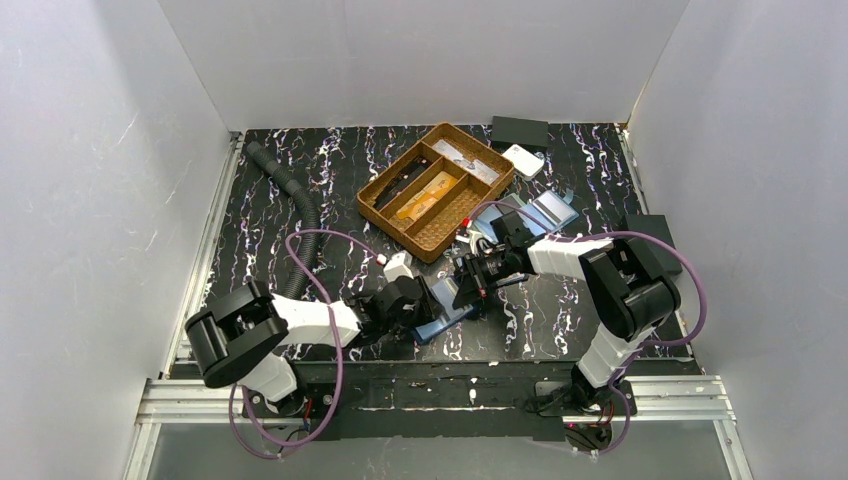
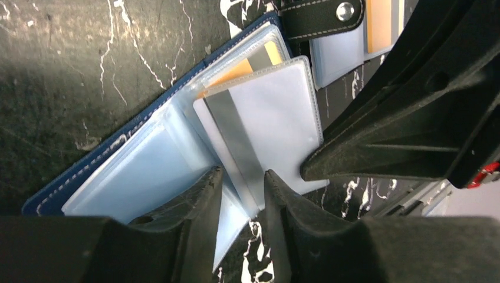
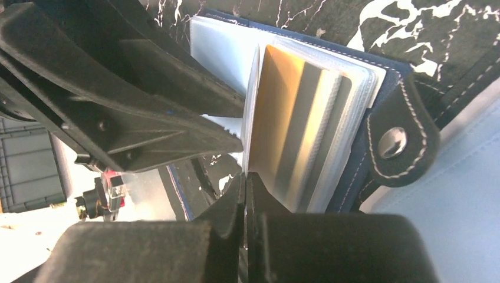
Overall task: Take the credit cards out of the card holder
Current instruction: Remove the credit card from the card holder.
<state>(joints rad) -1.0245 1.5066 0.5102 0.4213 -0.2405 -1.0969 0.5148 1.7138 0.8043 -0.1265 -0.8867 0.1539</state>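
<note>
Closed right hand (image 3: 244, 184) meets the credit card (image 3: 283, 118), whose length runs straight away.

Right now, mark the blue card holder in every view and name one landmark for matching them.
Top external: card holder, a small blue patch just below centre.
Left wrist: card holder, centre-left, lying open.
Right wrist: card holder, upper centre to right, open.
Landmark: its black snap strap, at the top edge in left wrist and on the right side in right wrist; too small to tell from above.
</note>
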